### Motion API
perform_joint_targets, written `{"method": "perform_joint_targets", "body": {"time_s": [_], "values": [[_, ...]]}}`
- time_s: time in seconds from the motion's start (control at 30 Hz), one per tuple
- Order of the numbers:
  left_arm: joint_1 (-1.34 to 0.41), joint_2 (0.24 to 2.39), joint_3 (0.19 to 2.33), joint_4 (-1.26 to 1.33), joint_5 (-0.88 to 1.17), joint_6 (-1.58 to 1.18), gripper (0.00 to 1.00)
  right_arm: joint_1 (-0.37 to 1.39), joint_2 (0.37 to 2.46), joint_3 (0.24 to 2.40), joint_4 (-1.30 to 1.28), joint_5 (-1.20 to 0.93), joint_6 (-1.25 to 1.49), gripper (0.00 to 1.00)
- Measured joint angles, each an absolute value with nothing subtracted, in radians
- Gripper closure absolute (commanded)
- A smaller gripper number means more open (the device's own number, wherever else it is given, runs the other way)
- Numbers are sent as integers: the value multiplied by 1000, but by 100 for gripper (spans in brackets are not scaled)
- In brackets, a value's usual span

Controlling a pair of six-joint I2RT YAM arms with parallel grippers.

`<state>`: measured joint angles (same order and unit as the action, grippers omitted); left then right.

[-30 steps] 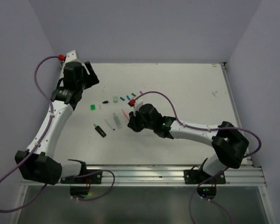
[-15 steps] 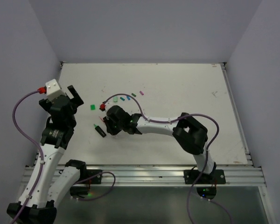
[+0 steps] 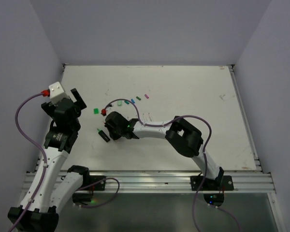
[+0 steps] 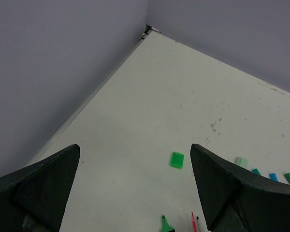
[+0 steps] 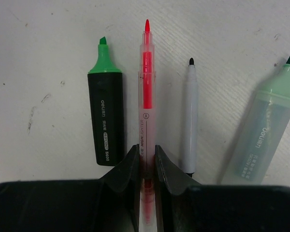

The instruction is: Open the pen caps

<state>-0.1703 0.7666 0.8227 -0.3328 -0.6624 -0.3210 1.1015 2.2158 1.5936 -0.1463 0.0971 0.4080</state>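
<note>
The right pincer (image 5: 146, 162) is nearly shut, its jaws pinching the rear of a clear pink highlighter (image 5: 146, 72) (its red tip is bare and points to 12 o'clock in the wrist view) low over the counter (image 5: 222, 29). Just beside it at 9 o'clock lies a black highlighter (image 5: 105, 116) with a bare green tip. At 3 o'clock lies a thin white pen (image 5: 189, 111), and beyond that a pale green highlighter (image 5: 263, 135) leaning toward 1 o'clock. The left pincer (image 4: 135, 193) stands wide open over the counter's left side, holding nothing. From above, a row of caps (image 3: 132, 101) lies loose at 12 to 1 o'clock of the right wrist, running from pale green to magenta. A bright green cap (image 3: 95, 110) sits apart at 11 o'clock.
</note>
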Motion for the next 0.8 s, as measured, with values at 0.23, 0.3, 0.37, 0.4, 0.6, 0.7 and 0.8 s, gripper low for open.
{"method": "perform_joint_targets", "body": {"time_s": [0.23,0.3,0.37,0.4,0.6,0.7,0.8], "values": [[-170,767,823,-330,-662,-321,0,1102,2223,1603,-147,98,423,81],[-170,767,823,-330,-662,-321,0,1102,2223,1603,-150,96,427,78],[-170,767,823,-330,-662,-321,0,1102,2223,1603,-150,94,427,77],[-170,767,823,-330,-662,-321,0,1102,2223,1603,-150,94,428,76],[-170,767,823,-330,-662,-321,0,1102,2223,1603,-150,87,431,75],[-170,767,823,-330,-662,-321,0,1102,2223,1603,-149,87,434,74],[-170,767,823,-330,-660,-321,0,1102,2216,1597,-150,87,435,73]]}}
